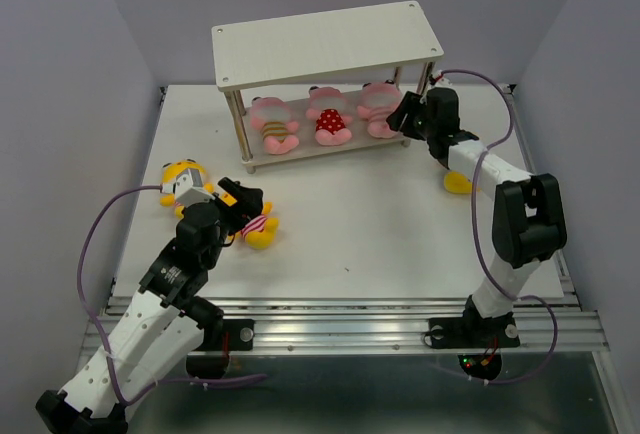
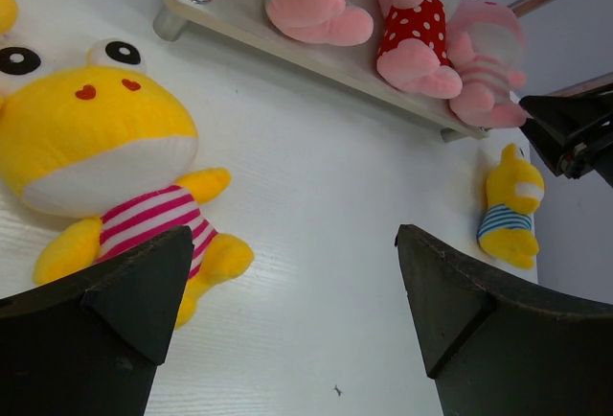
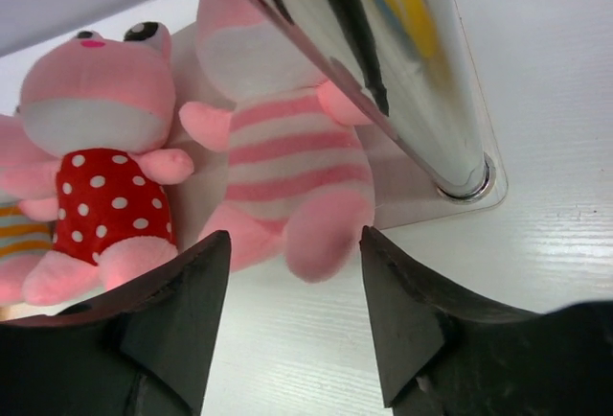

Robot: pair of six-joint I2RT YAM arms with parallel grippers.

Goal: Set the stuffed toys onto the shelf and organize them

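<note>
Found the left end effector nearest, well above the white table, fingers spread wide and gripping nothing. Saw a yellow plush doll with a pink-striped body lying face-up just beside the left finger, touching neither pad. Read the wide spread as readiness to straddle that soft body. Spotted a second yellow plush doll just beyond, near the table's left edge, body mostly hidden by the arm. Judged both left on that side as within the left arm's reach.

Further out on the right, made out a yellow plush doll with a blue-striped body lying on the table near the shelf's front corner, half hidden behind the right arm in the overhead view.

Found the right end effector at the right end of the pale two-tier wooden shelf, fingers parted, holding nothing, aimed at the lower board. Saw a pink plush doll with a pink-striped body resting on that board just ahead of the fingers, clear of both, tucked beside a shiny round leg. Judged it already placed.

Counted two more alongside: a pink plush doll with a red white-dotted body, then a pink plush doll with a yellow-striped body. Noted all three in one row, feet to the front, likely grouped by colour. Farthest, saw no doll on the top board. Guessed it reserved for the three yellows.
</note>
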